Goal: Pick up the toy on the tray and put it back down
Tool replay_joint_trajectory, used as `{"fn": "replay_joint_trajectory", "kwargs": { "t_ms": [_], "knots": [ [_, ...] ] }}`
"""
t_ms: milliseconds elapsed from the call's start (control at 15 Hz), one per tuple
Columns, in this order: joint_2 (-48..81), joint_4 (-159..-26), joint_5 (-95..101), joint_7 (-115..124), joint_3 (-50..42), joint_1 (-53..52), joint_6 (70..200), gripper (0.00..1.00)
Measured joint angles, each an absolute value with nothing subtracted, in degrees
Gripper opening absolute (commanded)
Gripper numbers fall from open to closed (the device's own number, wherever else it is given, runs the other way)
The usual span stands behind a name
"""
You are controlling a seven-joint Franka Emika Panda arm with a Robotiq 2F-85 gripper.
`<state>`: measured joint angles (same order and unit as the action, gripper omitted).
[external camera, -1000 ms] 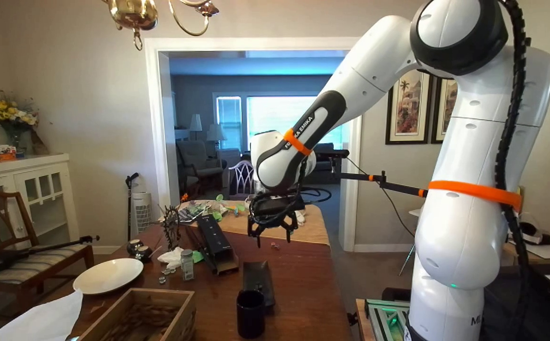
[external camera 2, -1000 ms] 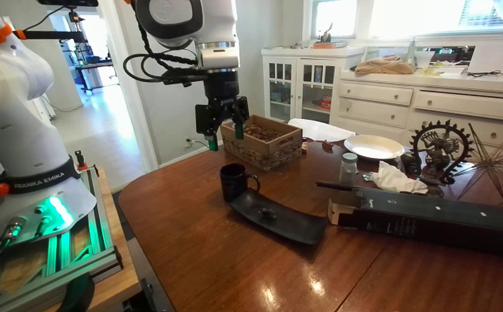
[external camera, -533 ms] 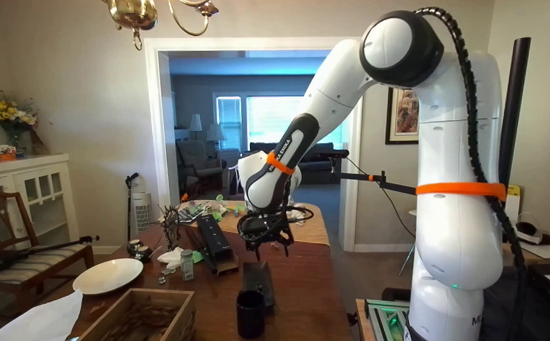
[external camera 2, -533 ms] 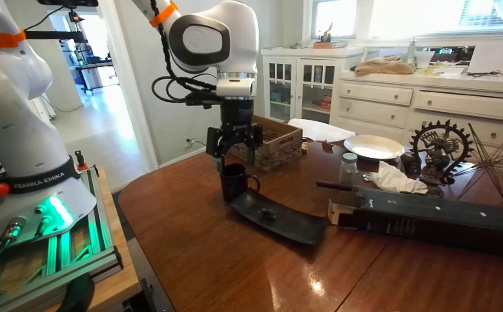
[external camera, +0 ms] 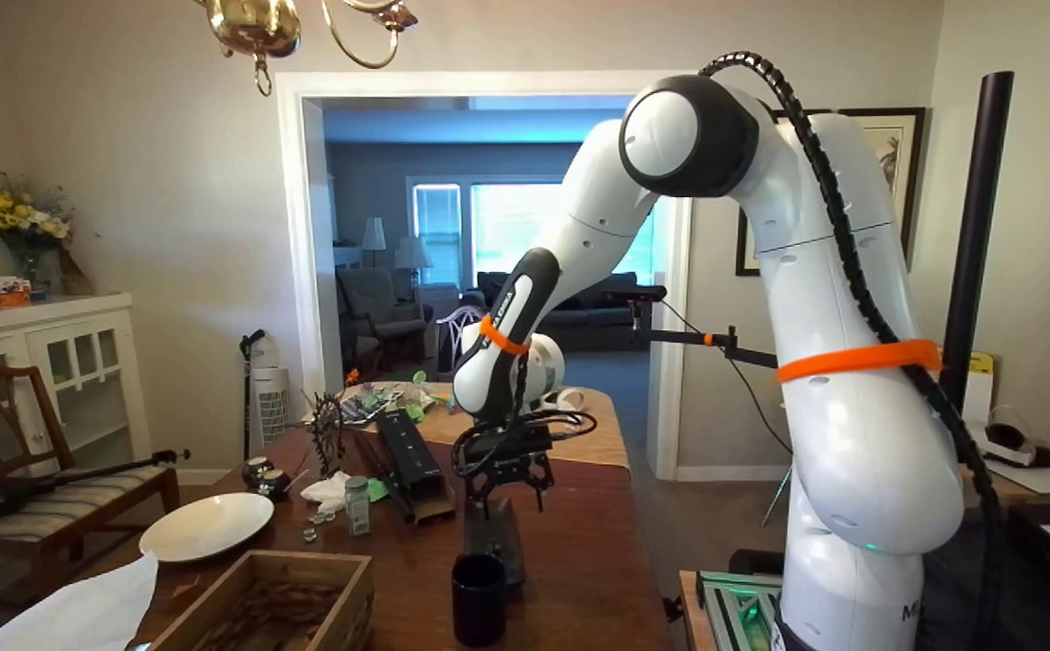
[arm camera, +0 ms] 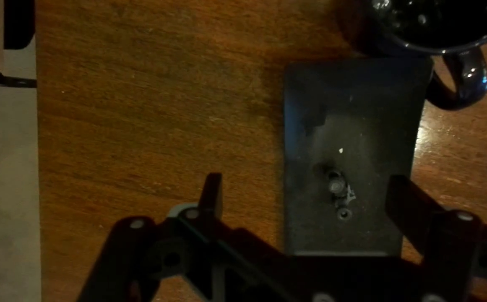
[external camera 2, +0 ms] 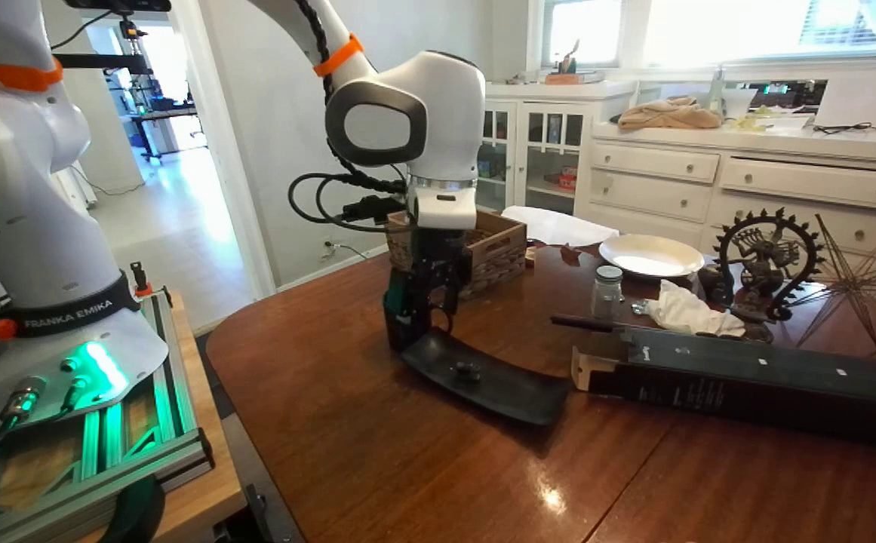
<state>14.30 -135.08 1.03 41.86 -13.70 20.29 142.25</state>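
The toy is a small dark grey piece with round ends (arm camera: 339, 186). It lies near the middle of a black curved tray (arm camera: 352, 105) in the wrist view. In an exterior view the toy (external camera 2: 466, 372) sits on the tray (external camera 2: 520, 392); the tray (external camera: 495, 529) also shows in an exterior view. My gripper (arm camera: 304, 182) is open and empty above the tray, with the toy between its fingers in the picture, nearer the right finger. In an exterior view the gripper (external camera: 514, 511) hangs over the tray. The gripper (external camera 2: 422, 302) overlaps the mug there.
A black mug (external camera 2: 400, 328) stands at the tray's end, its handle (arm camera: 465, 79) beside the tray's corner. A wicker basket (external camera 2: 502, 260), a glass jar (external camera 2: 607, 294), a white plate (external camera 2: 653, 256) and a long black box (external camera 2: 754, 385) stand on the wooden table.
The arm has come down and my gripper has lowered towards the tray, moving rightwards in an exterior view. The toy, tray and mug have not moved.
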Motion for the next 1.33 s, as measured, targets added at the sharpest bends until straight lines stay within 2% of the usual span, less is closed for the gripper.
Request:
{"fn": "replay_joint_trajectory", "kwargs": {
  "t_ms": [1333],
  "knots": [
    [25.5,-133.8,-4.0,34.7,-20.1,14.6,160.7,1.00]
  ]
}}
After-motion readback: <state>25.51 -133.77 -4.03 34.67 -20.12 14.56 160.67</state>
